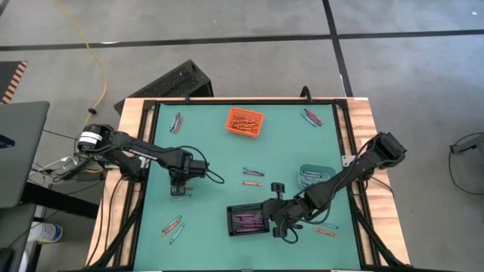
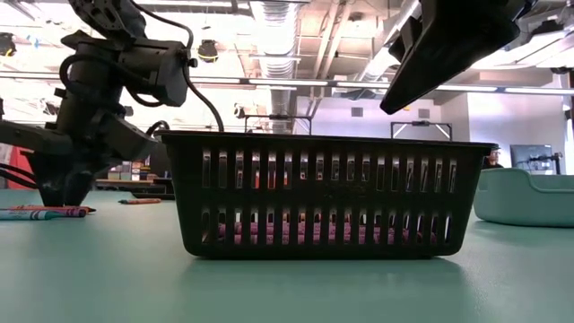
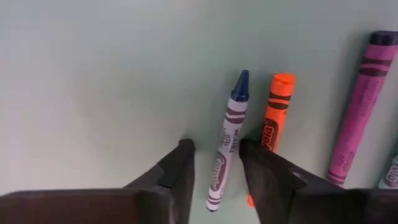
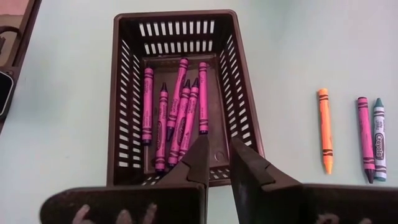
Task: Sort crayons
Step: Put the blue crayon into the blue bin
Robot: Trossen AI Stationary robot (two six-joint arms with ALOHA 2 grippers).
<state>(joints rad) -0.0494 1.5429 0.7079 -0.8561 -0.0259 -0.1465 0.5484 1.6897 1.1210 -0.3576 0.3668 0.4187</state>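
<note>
Partly hidden, blue crayon between left pincer fingers (grip unclear); right pincer slightly parted, empty.

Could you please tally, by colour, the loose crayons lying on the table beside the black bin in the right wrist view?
orange crayon: 1
purple crayon: 1
teal crayon: 1
Total: 3
</note>
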